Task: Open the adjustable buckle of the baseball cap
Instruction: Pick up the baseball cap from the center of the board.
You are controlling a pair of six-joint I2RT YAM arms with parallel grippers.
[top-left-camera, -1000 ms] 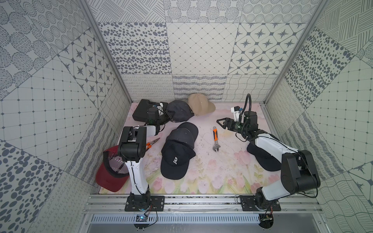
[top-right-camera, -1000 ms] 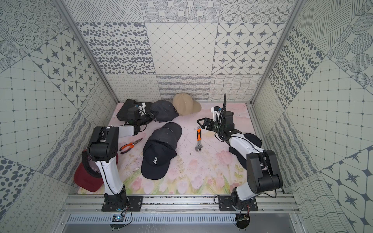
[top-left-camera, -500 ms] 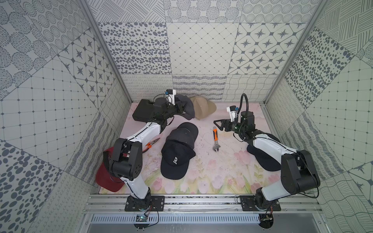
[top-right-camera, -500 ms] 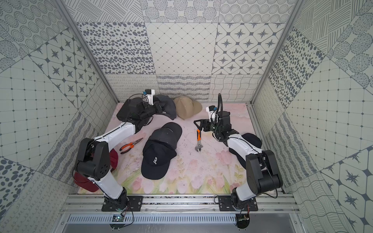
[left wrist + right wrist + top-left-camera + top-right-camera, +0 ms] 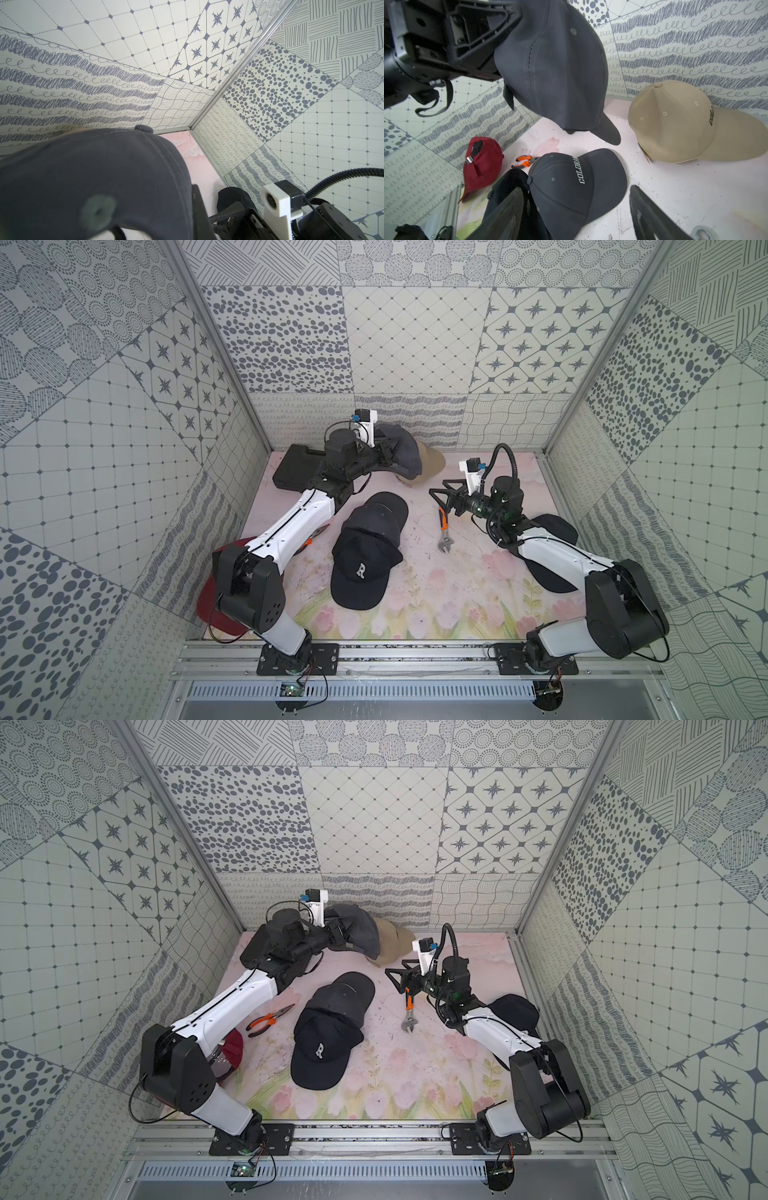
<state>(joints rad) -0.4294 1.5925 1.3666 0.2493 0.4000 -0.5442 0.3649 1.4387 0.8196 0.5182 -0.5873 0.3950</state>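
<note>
Cap, dark grey [image 5: 401,450], hangs clear of the worktop [image 5: 436,593] near its far edge, left of centre. Left jaws are clamped tight on its rear fabric, brim hanging down. Buckle hidden. Tan cap [image 5: 430,456] sits just behind. Right jaws are spread wide w/ nothing between them, near the orange handle end of the adj. wrench [image 5: 444,531]. COLORADO cap [image 5: 577,187] & black "R" cap [image 5: 359,572] lie mid-worktop, red cap [image 5: 481,164] at the left edge.
</note>
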